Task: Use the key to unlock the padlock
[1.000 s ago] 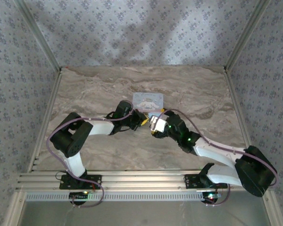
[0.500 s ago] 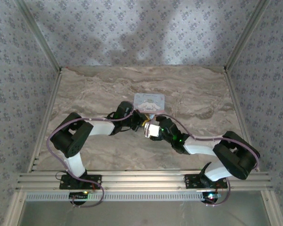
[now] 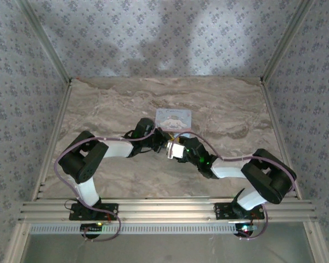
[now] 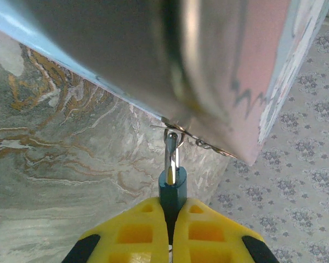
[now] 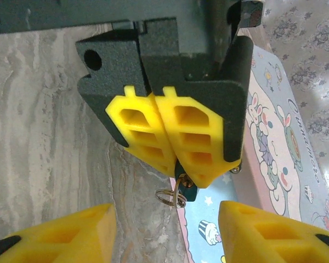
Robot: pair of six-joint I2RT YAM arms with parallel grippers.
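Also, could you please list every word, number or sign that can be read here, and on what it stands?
"Cinnamo...": cursive word along the lid of the tin box, right wrist view; its ending is too blurred to read.
The padlock: no readable marking.
Top view: the tin's print is too small to read.

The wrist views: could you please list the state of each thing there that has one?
Small blue padlock with silvery shackle: shackle shut, hooked through the tin's latch.
Light-blue cartoon-printed tin box: lid shut.
Left gripper: fingers shut on the padlock.
Right gripper: fingers open.
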